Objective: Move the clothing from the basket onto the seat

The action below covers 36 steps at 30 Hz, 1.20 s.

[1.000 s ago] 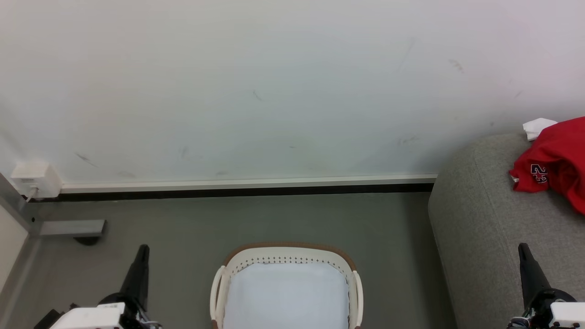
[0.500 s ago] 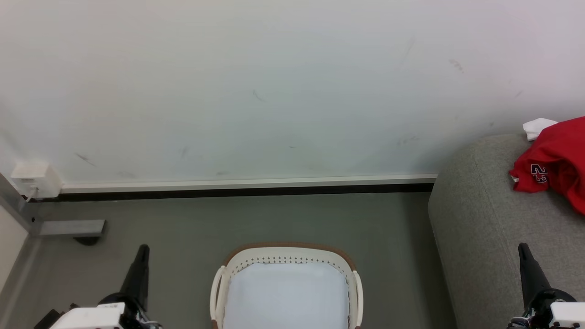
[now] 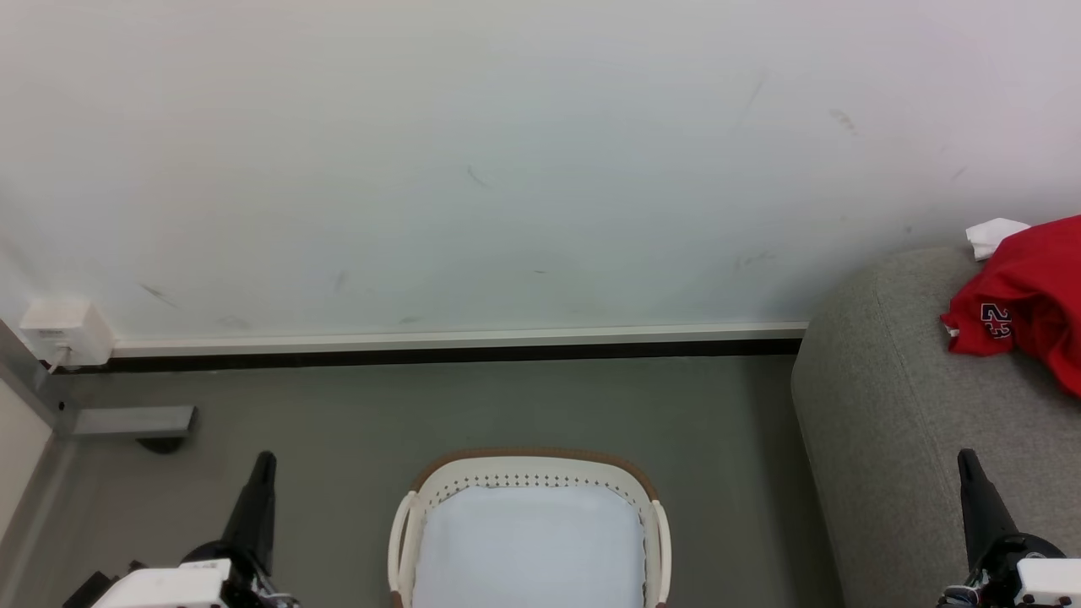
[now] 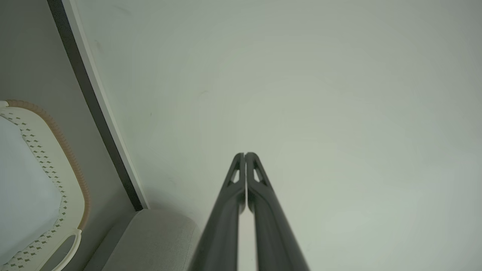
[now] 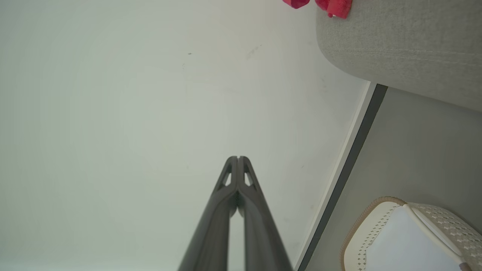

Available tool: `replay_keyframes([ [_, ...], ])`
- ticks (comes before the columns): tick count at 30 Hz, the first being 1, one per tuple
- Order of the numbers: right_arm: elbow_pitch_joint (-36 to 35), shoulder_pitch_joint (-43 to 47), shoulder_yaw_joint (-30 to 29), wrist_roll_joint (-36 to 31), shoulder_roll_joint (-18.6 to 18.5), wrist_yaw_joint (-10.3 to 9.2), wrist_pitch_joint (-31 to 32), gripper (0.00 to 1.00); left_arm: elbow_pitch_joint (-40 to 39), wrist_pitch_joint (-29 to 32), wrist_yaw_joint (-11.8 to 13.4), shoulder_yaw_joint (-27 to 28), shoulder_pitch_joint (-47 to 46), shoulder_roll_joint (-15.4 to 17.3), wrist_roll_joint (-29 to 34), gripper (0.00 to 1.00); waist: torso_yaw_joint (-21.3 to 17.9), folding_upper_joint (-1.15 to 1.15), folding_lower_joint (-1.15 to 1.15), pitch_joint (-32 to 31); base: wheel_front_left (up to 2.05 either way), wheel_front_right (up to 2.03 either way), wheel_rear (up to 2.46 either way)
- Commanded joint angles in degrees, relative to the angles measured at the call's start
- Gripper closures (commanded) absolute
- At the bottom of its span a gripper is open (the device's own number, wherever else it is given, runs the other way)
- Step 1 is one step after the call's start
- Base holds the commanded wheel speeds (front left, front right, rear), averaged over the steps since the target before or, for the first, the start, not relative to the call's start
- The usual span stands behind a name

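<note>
Where the clothing lies: we find the clothing [image 3: 1026, 295] bunched at the right edge of the head view, resting on top of the seat [image 3: 895, 422]; a white bit pokes out behind the red; it is well apart from both pincers
Basket: the basket [image 3: 532, 463] stands on the floor [image 3: 422, 405] at bottom centre; the part of its pale base that we can see is bare, with nothing red in it
Left pincer: the left pincer [image 4: 245, 155] is clenched on nothing, fingers pressed together at the tips and aimed at the wall [image 3: 507, 169]; it sits low at the lower left, beside the basket
Right pincer: the right pincer [image 5: 238, 158] is likewise pressed together and empty; it sits at the lower right, before the seat's grey side
Why held so: we judge that both arms rest at either side because nothing is left to carry; closed, empty fingers suit a rest pose
Progress: we judge the move done; the jersey is on the seat and out of the basket
Risk: the cloth lies near the seat's rounded end; soft jersey on textured fabric should hold, we think
</note>
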Motion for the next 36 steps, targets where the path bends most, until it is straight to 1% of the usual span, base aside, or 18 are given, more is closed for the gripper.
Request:
replay_keyframes([
  [1, -0.2, -0.7, -0.2, 0.1, -0.4, -0.12, 0.2, 1.0, -0.2, 0.2, -0.2, 0.1, -0.5, 0.4, -0.8, 1.0, 0.0, 0.0, 0.0, 0.0, 0.0, 0.0, 0.0],
  [36, -0.2, -0.7, -0.2, 0.1, -0.4, -0.12, 0.2, 1.0, -0.2, 0.2, -0.2, 0.0, -0.5, 0.4, -0.8, 1.0, 0.0, 0.0, 0.0, 0.0, 0.0, 0.0, 0.0],
])
